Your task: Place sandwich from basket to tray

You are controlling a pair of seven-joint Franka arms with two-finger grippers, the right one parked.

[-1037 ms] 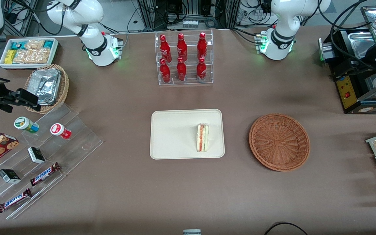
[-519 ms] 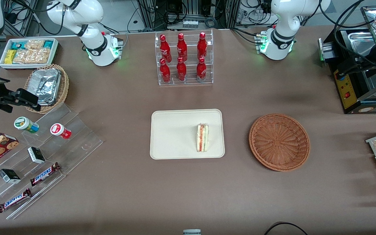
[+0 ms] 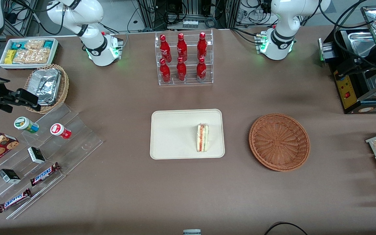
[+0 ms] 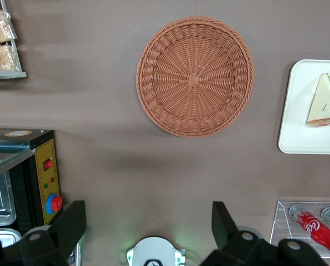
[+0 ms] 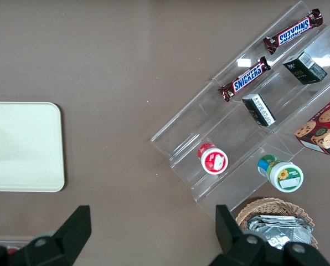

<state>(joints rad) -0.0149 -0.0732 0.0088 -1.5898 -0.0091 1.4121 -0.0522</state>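
Nothing among the task's things had shifted since a second before; only the working arm, at its end of the desk, had drawn slightly farther off over the black machine. The sandwich lay on the tray, near the rim closest to the basket, its red and green filling edge showing. The basket held nothing and stood well apart from the tray, toward the working arm's end. In the wrist view the gripper hung high above the desk, its fingers spread wide and holding nothing, with the basket and the tray's edge both below it.

Judged from this, nothing had yet been placed in the basket; the gripper hung open and empty, high over the machine.

Readable writing: "SNICKERS" on the two bars lying on the clear stepped stand, toward the parked arm's end. The red bottles in the clear rack carried the white script "Coca-Cola".
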